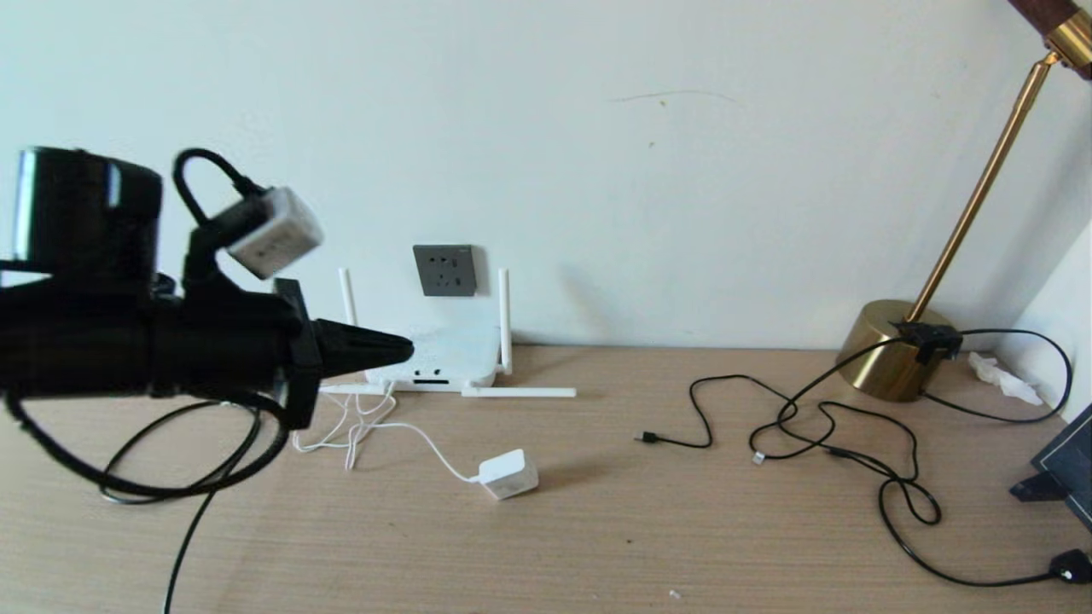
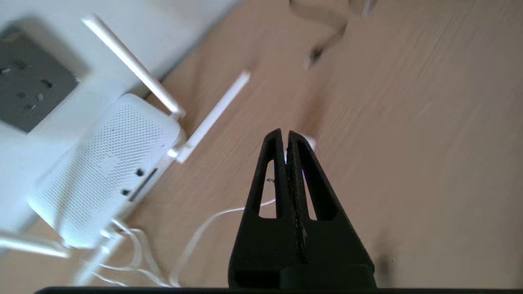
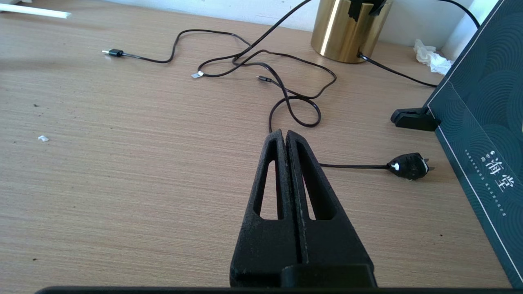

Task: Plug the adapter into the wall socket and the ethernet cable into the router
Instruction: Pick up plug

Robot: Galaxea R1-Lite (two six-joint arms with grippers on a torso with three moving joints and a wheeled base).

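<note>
Left gripper: arm raised over the table's left side, reaching level toward the right, fingers pressed together with nothing between them, tip hanging just in front of the router.
Router: flat against the wall, two antennas upright, one lying along the table toward the right; thin white cord looped in front of it.
Wall socket: on the wall directly above the router, well clear of the fingers.
Adapter: on the table, nearer the robot than the router and to the right of the left fingers, apart from them, cord trailing back to the router.
Open tabletop: bare wood between adapter and the black cords farther right.
Brass lamp base: far right, by the wall.
Right gripper: low over the table's right side, fingers closed and empty; black plug lies near, apart; dark box stands at the right edge.
</note>
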